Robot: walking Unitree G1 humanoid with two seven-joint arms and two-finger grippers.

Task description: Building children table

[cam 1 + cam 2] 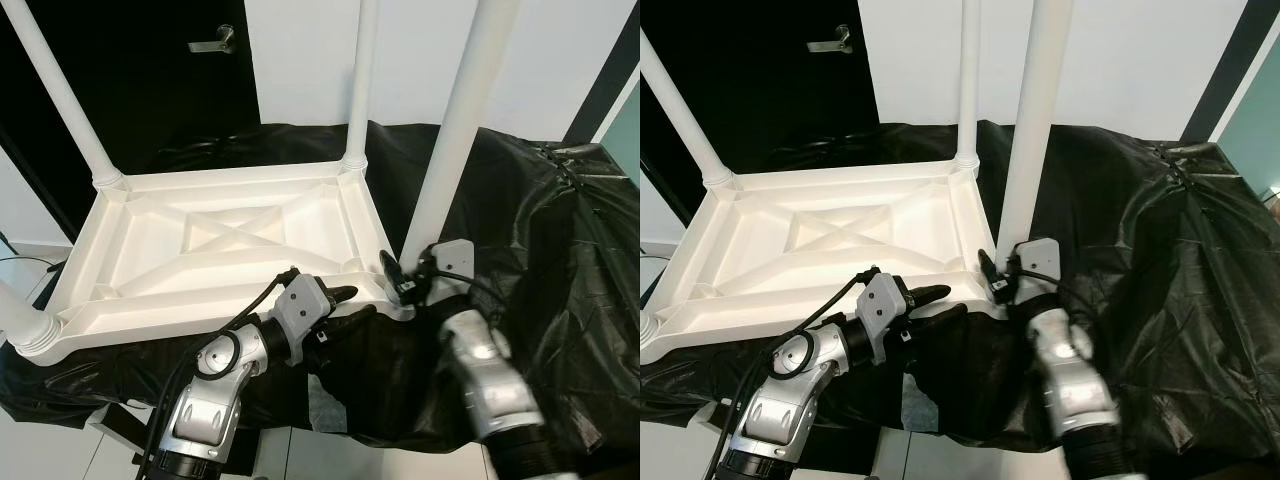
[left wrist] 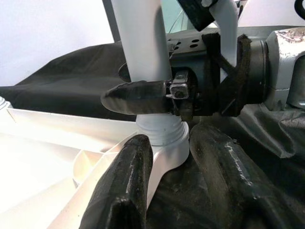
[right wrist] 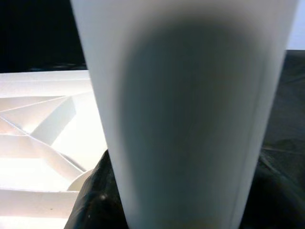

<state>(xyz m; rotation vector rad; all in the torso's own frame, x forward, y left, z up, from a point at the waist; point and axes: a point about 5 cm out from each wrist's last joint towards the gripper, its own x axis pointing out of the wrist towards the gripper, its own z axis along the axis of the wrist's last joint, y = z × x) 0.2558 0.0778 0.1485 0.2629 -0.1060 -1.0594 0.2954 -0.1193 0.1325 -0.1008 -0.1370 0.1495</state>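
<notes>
The white children's table [image 1: 230, 240] lies upside down on a surface covered in black sheeting. Its legs stand up at the far left [image 1: 65, 95], the far right [image 1: 360, 80], the near right [image 1: 455, 130] and the near left corner [image 1: 20, 320]. My right gripper [image 1: 403, 280] is shut around the base of the near right leg, and one of its fingers [image 2: 138, 98] crosses in front of that leg [image 2: 143, 43]. My left gripper [image 1: 347, 303] is open at the same corner, its fingers [image 2: 126, 181] on either side of the table's rim just below the leg's collar [image 2: 164, 133].
Black plastic sheeting [image 1: 560, 230] drapes over the support and bunches up on the right. A black door with a metal handle [image 1: 215, 42] and a white wall stand behind. Pale floor tiles [image 1: 270, 460] show below the near edge.
</notes>
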